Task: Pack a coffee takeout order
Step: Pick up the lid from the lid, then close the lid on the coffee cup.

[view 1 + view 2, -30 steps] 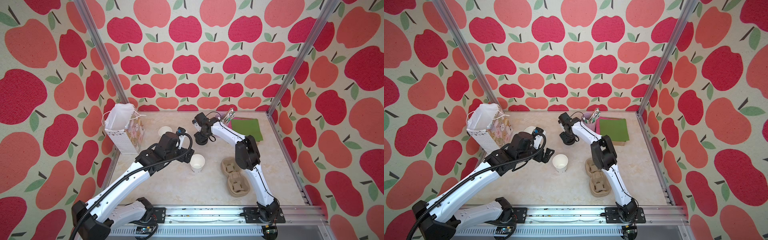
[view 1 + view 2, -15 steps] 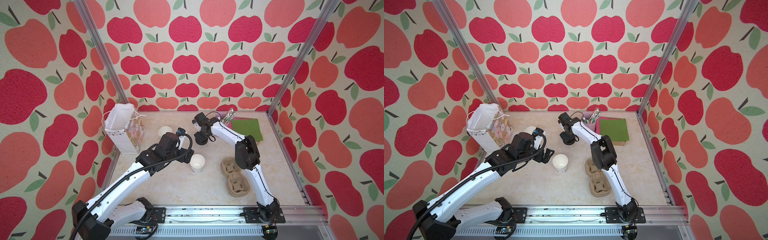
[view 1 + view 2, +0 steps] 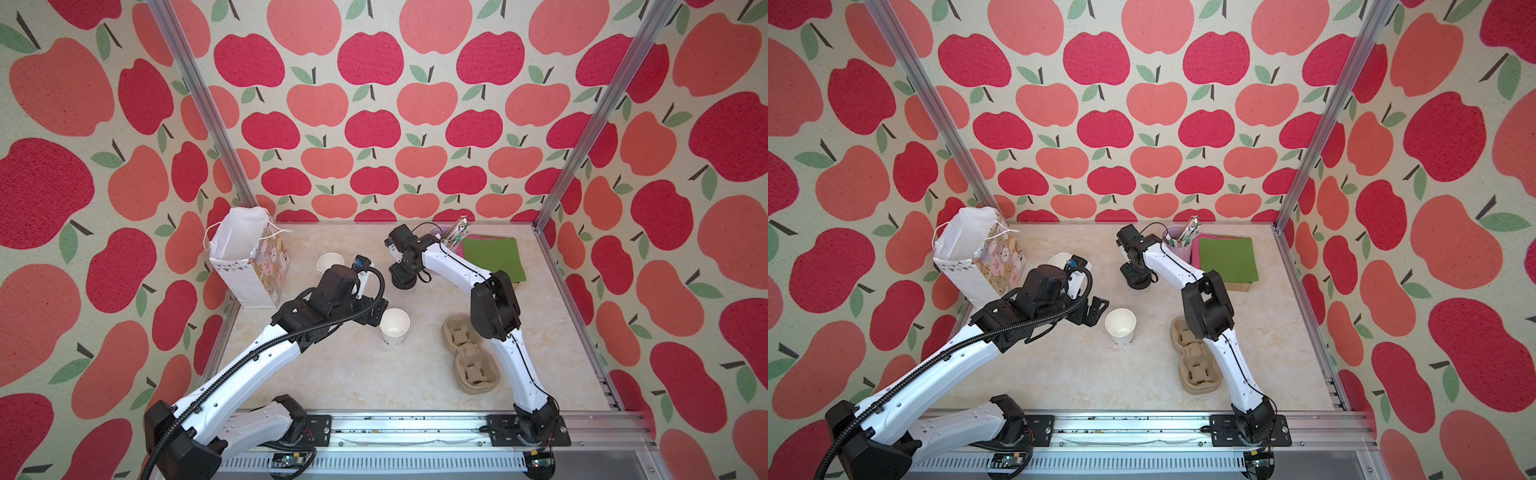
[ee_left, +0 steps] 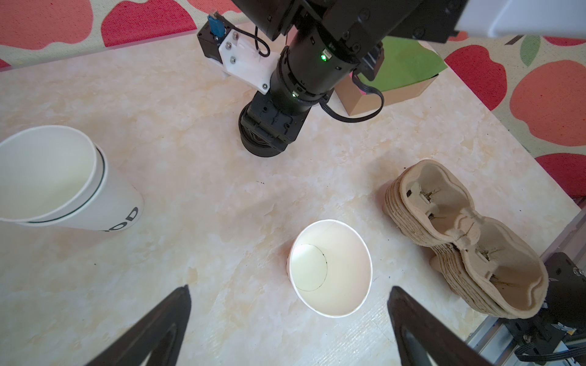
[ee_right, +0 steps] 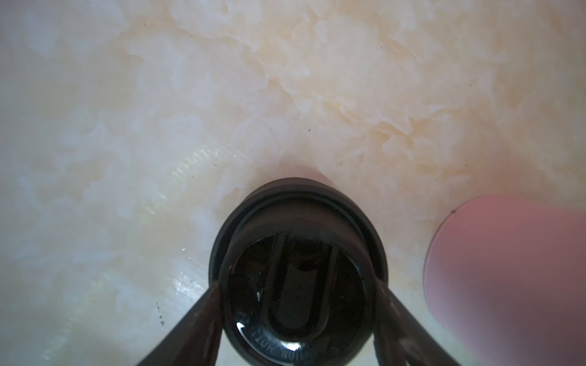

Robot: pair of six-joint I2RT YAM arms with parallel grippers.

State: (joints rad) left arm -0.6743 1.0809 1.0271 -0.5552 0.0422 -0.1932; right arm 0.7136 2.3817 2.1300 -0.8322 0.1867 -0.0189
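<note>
Wide-spread left end effector (image 4: 289,287) just beside white cup (image 4: 329,269), right end effector (image 5: 299,282) clamped on rim of black lid (image 5: 298,317), pink holder (image 5: 507,269) near, open table (image 3: 332,374) toward front edge.

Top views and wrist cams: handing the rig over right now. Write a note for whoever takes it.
Grippers: left gripper is open and empty, hovering by the loose white cup. The right gripper has its jaws straddling the black lid on the table; grip not confirmed.
Things: the cup is upright and unlidded. The pulp carrier stack is empty. The green napkin and the straws in the pink holder are at the back. The cup stack and gift bag are on the left arm's side.
Done: nothing in the carrier.
Left: lid the cup, seat it in the carrier, add napkin and straw.
</note>
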